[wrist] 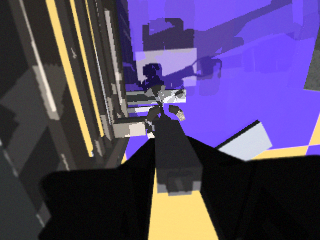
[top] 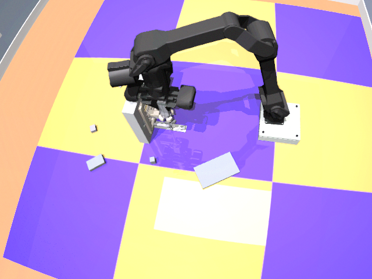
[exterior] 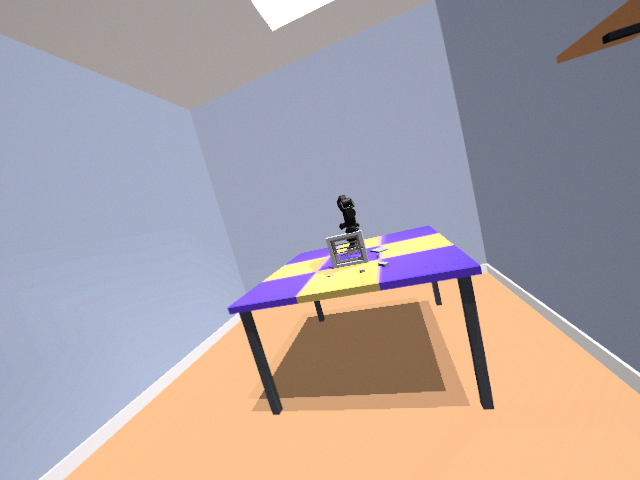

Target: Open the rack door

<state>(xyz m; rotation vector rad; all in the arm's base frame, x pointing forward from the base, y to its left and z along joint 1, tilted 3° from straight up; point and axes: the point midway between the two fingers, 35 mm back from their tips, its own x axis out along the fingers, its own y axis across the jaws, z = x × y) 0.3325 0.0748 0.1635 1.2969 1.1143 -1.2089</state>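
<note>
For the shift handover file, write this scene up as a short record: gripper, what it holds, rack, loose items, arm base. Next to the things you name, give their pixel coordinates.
gripper: shut on the handle, at the rack's front [top: 167, 117] [wrist: 166, 114]
handle: between the fingers; how far it is turned cannot be told
rack frame: upright on the table [top: 135, 124] [exterior: 347, 265]
door angle: cannot be told
large flat plate: lying apart from the rack [top: 217, 170] [wrist: 248, 142]
small block: lying behind the rack [top: 95, 162]
small cubes: two, one [top: 93, 128] behind the rack, one [top: 152, 160] near its end
arm base: white plate with dark dots [top: 289, 126]
</note>
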